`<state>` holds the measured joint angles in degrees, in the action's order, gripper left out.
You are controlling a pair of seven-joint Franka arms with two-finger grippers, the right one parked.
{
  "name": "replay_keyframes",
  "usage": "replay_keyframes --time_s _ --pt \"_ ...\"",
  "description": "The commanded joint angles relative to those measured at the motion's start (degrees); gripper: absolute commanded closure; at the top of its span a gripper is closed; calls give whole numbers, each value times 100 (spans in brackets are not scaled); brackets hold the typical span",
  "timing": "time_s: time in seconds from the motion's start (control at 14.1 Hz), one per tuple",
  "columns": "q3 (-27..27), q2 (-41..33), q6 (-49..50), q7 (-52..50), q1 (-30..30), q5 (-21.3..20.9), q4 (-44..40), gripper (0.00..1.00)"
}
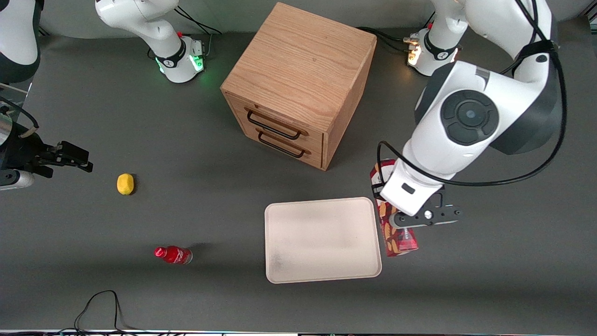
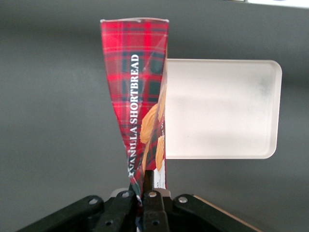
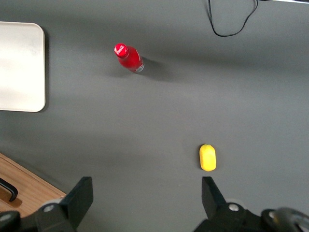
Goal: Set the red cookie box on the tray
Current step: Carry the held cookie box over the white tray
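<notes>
Even overhead light, soft shadows on table, tray slightly overexposed.

Dark grey tabletop fills the scene, under soft, even light.

A light oak cabinet with two drawers (each with a dark metal handle) stands set at an angle near the middle of the table; faint broad shadows band the matte surface, and a loose black cable loops at the table edge nearest the front camera.
</notes>
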<state>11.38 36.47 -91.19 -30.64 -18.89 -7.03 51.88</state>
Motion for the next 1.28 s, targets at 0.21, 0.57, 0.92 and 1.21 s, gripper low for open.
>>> replay_keyframes --time_s 0.21,0.57,0.92,1.21 --pt "-4 264 -143 612 -71 -123 -240 100" --pt "-4 791 -688 472 -62 -132 -55 100" --pt "-31 1266 -1690 42 -79 -491 646 100" --pt "-31 1529 -1946 32 -62 -554 745 100"
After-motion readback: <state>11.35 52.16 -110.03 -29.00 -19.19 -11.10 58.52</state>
